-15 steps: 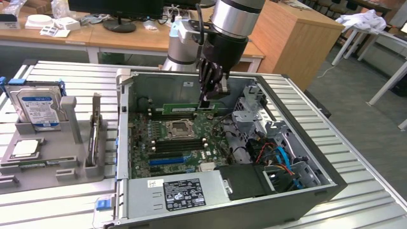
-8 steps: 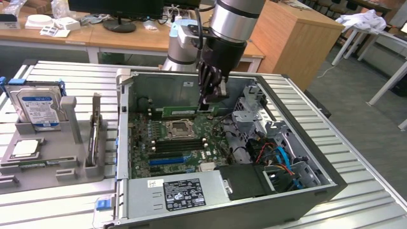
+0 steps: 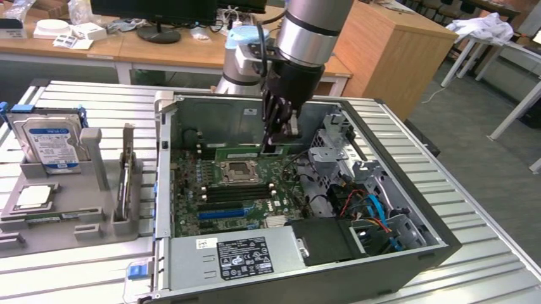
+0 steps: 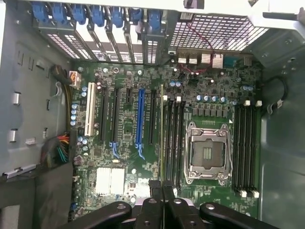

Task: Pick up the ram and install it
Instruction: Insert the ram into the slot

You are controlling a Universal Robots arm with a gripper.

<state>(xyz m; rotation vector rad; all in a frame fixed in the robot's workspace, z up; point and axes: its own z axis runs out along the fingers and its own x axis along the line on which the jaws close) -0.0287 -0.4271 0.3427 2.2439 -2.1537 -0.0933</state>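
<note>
Your claw [image 4: 160, 187] is standing nearly closed, its two fingers pinching the upper edge of the ram [image 4: 162, 138]. In the wrist view the ram is hanging beneath the claw edge-on, as a thin pale-green line. In the exterior view the claw [image 3: 275, 142] is reaching down inside the case [image 3: 169, 158]. There the ram [image 3: 241, 153] is showing as a bright green strip running from the fingertips toward the exterior view's left. As far as I can judge, it is hovering above the board [image 3: 190, 183] rather than sitting seated.

The ram is lying parallel to a bank of black slots [image 4: 174, 138] and just beside it, on the side away from the socket [image 4: 208, 151]. I cannot tell whether it is lining up over the outermost slot or hanging just off it. A second bank [image 4: 247, 148] is sitting on the socket's far side.

For this step you are needing alignment more than force, in my judgement. You are wanting the stick level end to end, square to the slot, and centred over it before any pressing. A tilted stick is risking one end catching on the white latches [image 4: 178, 99]; whether those are standing open I cannot tell.

Farther out, the drive [image 3: 50, 142] is standing in a grey rack [image 3: 93, 209] on the counter [image 3: 85, 95], at the exterior view's left and well apart from the case
</note>
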